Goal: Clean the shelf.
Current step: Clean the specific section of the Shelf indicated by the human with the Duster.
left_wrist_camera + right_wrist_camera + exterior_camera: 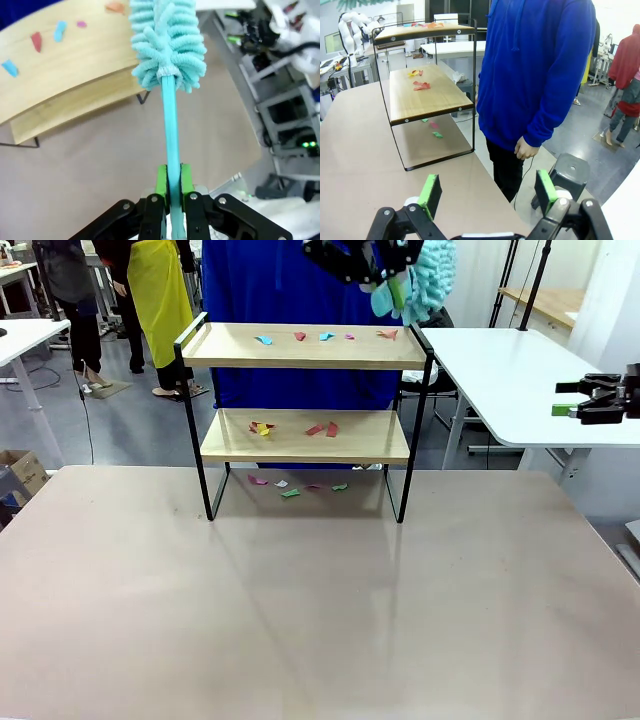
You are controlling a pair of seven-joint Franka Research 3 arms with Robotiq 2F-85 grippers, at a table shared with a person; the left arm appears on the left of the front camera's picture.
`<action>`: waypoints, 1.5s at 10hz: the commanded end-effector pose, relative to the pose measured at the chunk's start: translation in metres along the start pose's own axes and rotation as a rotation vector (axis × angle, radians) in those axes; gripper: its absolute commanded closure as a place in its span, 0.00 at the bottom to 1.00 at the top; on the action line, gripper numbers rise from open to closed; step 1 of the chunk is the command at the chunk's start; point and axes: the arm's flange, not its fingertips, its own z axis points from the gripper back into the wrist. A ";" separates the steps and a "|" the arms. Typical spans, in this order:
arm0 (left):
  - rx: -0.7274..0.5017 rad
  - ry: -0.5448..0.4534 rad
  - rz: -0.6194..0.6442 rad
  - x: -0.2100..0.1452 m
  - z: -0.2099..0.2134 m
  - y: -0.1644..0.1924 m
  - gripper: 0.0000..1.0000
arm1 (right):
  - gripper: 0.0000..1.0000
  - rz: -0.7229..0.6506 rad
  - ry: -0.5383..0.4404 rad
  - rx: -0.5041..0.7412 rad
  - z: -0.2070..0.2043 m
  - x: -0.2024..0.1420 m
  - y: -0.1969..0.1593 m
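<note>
The shelf [300,345] stands at the far middle of the table, two wooden boards in a thin black frame. Coloured paper scraps [325,337] lie on its top board, on the lower board [305,437] and on the table beneath. My left gripper [390,285] hangs above the shelf's right end, shut on the handle of a teal fluffy duster [425,280]. In the left wrist view the gripper [170,185] clamps the teal handle, and the duster head [167,40] hovers over the top board's [65,75] end. My right gripper [585,398] is off to the far right, open and empty.
A person in a blue hoodie [535,75] stands just behind the shelf [425,95], one hand hanging. In the right wrist view my gripper [487,192] sits open past the table's edge. A white table [500,370] stands at the back right. Bare tabletop [300,610] spreads in front.
</note>
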 end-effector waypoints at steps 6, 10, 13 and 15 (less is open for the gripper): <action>0.141 -0.100 0.163 0.016 -0.034 -0.019 0.87 | 0.00 0.003 -0.002 0.001 -0.001 0.003 0.001; 0.163 -0.056 0.194 0.012 -0.056 -0.018 0.87 | 0.00 0.003 -0.002 0.001 -0.001 0.003 0.001; 0.168 0.013 0.213 0.005 -0.075 -0.017 0.87 | 0.00 0.003 -0.002 0.001 -0.001 0.003 0.001; 0.173 0.027 0.231 0.003 -0.076 -0.014 0.87 | 0.00 0.003 -0.002 0.001 -0.001 0.003 0.001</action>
